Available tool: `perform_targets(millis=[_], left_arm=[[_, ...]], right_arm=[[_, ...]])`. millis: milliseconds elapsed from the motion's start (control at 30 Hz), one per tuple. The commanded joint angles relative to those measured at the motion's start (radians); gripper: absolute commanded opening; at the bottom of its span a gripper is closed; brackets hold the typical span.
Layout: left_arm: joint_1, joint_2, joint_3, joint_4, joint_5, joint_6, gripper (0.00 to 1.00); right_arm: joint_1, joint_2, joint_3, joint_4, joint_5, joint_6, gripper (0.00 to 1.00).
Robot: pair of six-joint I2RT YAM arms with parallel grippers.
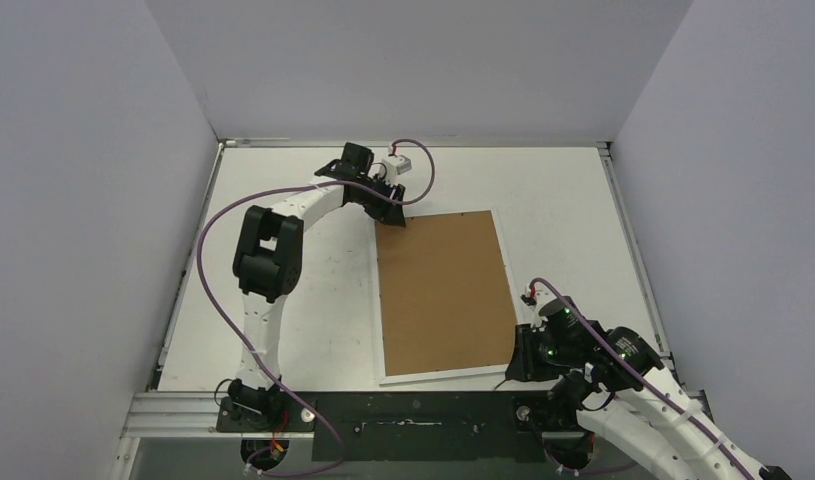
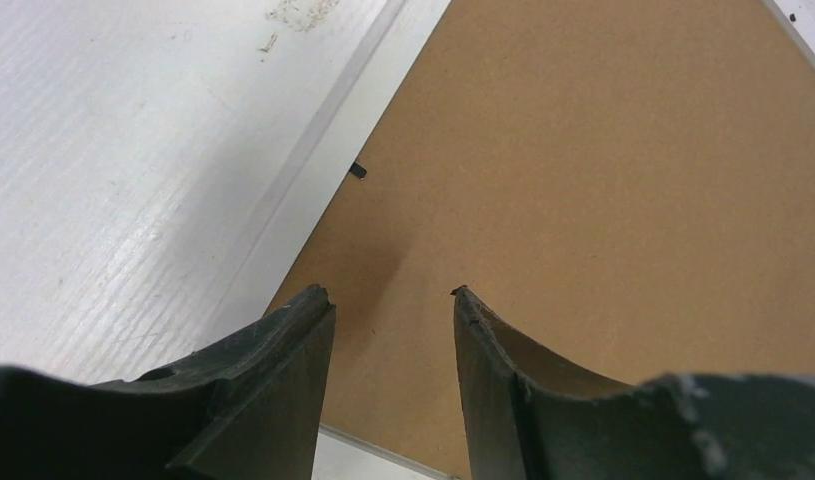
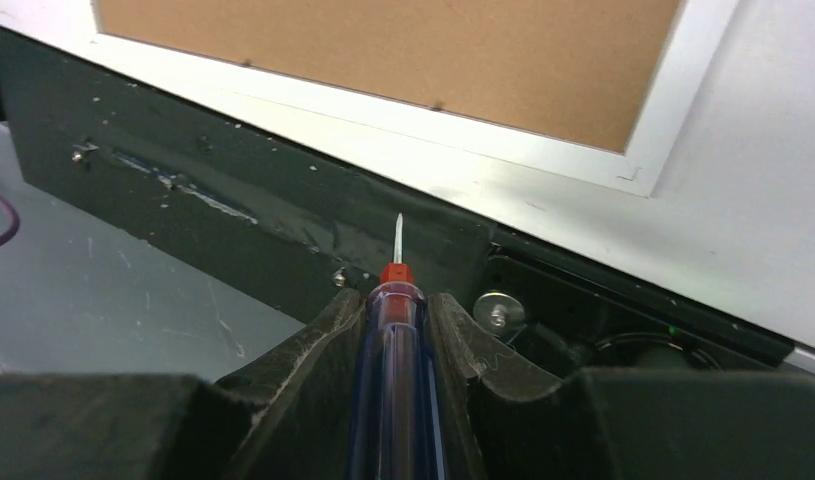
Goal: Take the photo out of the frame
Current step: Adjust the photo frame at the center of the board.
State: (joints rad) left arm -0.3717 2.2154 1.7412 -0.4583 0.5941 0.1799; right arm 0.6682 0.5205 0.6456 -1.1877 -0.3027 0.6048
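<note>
— What was on the left?

— The left gripper (image 2: 393,292) was at the far left corner of the frame (image 1: 443,300); its jaws stood apart with nothing between them; both fingertips pointed down at the brown back board (image 2: 603,200), just inside the white border; whether they touched the board I could not tell.

— Anything else at that corner?

— A small black tab (image 2: 358,170) sat where the border met the board, a little ahead of the left finger.

— And the frame itself?

— It lay flat on the white table (image 1: 283,330) between the two arms, back side up, long sides running away from the bases; its near edge lay just beside the black plate (image 3: 233,200) at the table's front.

— The photo?

— Hidden; only the brown back and the white border strips showed.

— And on the right?

— The right gripper (image 3: 396,300) was low at the near right corner of the frame, just off its edge; its jaws were clamped on a screwdriver (image 3: 395,380) with a blue handle and red collar; the thin metal tip pointed towards the frame's near border but stopped short of it, over the black plate.
</note>
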Motion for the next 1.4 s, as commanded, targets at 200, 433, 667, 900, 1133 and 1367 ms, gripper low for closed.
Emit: perform_targets(millis=[200,433,667,900,1133,1367], left_arm=[[-0.014,0.021,0.045,0.058,-0.031,0.118,0.48],[-0.045,0.096,0.123,0.028,-0.082,0.205,0.56],[-0.043,0.129,0.135,-0.06,-0.061,0.237,0.57],[-0.032,0.098,0.051,-0.11,-0.067,0.243,0.55],[-0.013,0.053,-0.047,-0.059,-0.128,0.206,0.53],[-0.012,0.062,-0.015,-0.137,-0.17,0.187,0.5]], right_arm=[[0.001,0.037,0.004,0.021,0.163,0.024,0.0],[0.001,0.055,-0.001,0.048,0.19,0.028,0.0],[0.001,0.075,-0.003,0.06,0.232,0.046,0.0],[0.001,0.049,-0.004,0.06,0.346,0.126,0.0],[0.002,0.035,-0.009,0.058,0.393,0.158,0.0],[0.002,0.017,-0.016,0.084,0.416,0.201,0.0]])
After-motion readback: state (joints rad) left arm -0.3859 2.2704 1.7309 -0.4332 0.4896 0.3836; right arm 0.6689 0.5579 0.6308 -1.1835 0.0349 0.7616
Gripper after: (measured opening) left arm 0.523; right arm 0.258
